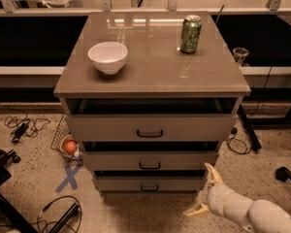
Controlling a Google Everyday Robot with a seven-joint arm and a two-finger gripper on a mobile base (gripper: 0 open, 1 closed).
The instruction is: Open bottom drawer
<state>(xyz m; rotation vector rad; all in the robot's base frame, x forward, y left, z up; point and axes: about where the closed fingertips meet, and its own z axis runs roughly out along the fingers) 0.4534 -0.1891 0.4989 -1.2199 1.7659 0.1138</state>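
The bottom drawer [148, 184] is the lowest grey-taupe front of the cabinet, with a small black bar handle [149, 188]. It stands slightly out, like the two drawers above it. My gripper [204, 189] is at the lower right, beside the bottom drawer's right end, with its two pale fingers spread apart. One fingertip [210, 167] points up near the drawer's right corner, the other [191, 211] lies low near the floor. It holds nothing. The white arm [252, 211] runs off to the lower right.
A white bowl [108, 57] and a green can [190, 34] stand on the cabinet top [153, 72]. The middle drawer [149, 159] and top drawer [150, 127] are partly open. Cables [22, 126], a blue floor cross [69, 177] and an orange ball [70, 146] lie left.
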